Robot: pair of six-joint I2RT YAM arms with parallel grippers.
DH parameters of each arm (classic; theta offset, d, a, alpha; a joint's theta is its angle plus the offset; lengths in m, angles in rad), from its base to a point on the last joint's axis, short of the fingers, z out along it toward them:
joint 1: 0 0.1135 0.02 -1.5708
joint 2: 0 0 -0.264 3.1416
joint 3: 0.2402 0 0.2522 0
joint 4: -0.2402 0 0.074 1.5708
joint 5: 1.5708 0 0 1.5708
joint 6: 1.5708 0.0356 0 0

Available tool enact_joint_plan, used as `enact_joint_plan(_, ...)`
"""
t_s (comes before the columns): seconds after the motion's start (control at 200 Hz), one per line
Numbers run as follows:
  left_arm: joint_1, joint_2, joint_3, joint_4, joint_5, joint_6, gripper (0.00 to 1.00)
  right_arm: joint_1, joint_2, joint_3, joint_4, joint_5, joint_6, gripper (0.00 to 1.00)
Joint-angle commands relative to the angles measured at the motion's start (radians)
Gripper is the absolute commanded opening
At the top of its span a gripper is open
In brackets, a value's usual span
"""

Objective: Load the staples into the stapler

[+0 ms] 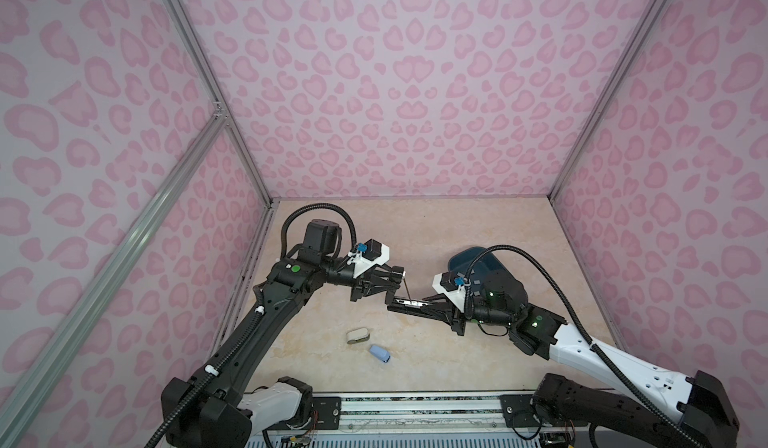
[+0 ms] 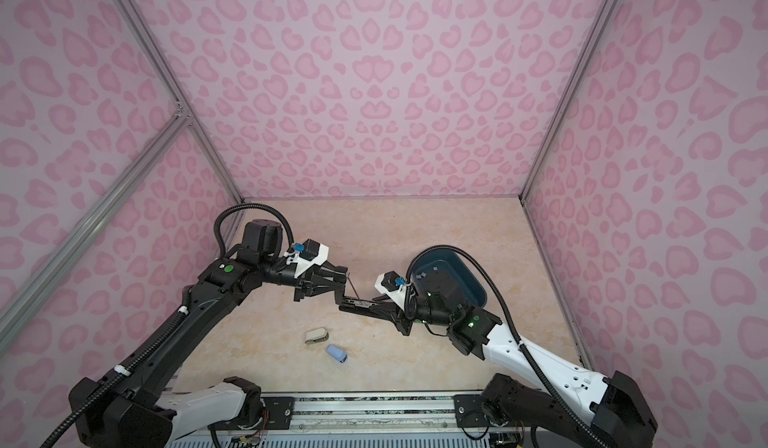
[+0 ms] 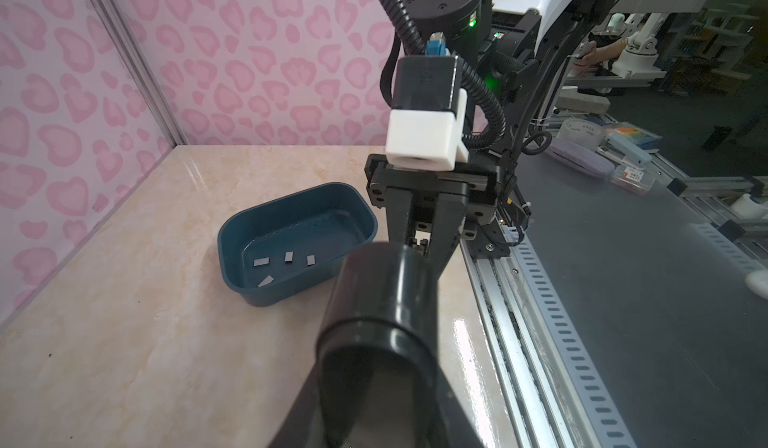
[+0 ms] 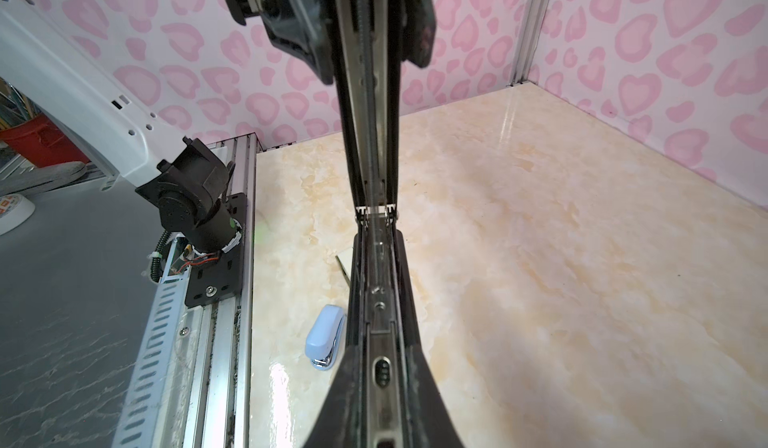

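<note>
Rail (image 1: pixel 415 409) front; marble-look tabletop (image 1: pixel 415 234), pink heart walls (image 1: pixel 415 93); both jaws pinching open black stapler (image 1: pixel 402 305).

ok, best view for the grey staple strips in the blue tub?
Left wrist: four small grey staple strips lie clear in the dark blue plastic tub. Both top views: right arm mostly hides them. Right wrist: none.

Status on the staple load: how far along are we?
Done: the black stapler is lifted and hinged open. In hand: the right pincer grips its base and the left pincer holds its lid back, leaving the metal channel exposed. I cannot tell whether a strip sits inside. Left: small grey staple strips lie in the dark teal plastic tub, none in a pincer. Load one, then close the stapler.
</note>
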Motion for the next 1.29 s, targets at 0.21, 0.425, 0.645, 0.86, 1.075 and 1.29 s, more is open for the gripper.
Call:
enact_joint_plan(0.21,0.105,0.009,-0.022,0.110,0.030,0.022,0.04,-0.032,-0.074,-0.024,-0.007,0.019,0.060,0.00)
enact_joint_plan(0.425,0.166,0.030,-0.025,0.137,0.034,-0.015,0.04,-0.061,-0.144,-0.058,0.018,0.034,0.076,0.00)
enact_joint_plan(0.645,0.172,0.046,-0.021,0.165,-0.049,-0.057,0.04,-0.064,-0.178,-0.075,0.026,0.037,0.078,0.00)
enact_joint_plan(0.86,0.175,0.046,-0.022,0.187,-0.163,-0.105,0.16,-0.069,-0.233,-0.093,0.025,0.065,0.078,0.00)
enact_joint_plan(1.075,0.176,0.019,-0.043,0.237,-0.268,-0.157,0.47,-0.069,-0.262,-0.121,0.065,0.106,0.098,0.00)
enact_joint_plan(1.29,0.174,-0.022,-0.035,0.277,-0.318,-0.246,0.53,-0.059,-0.244,-0.097,0.041,0.176,0.096,0.00)
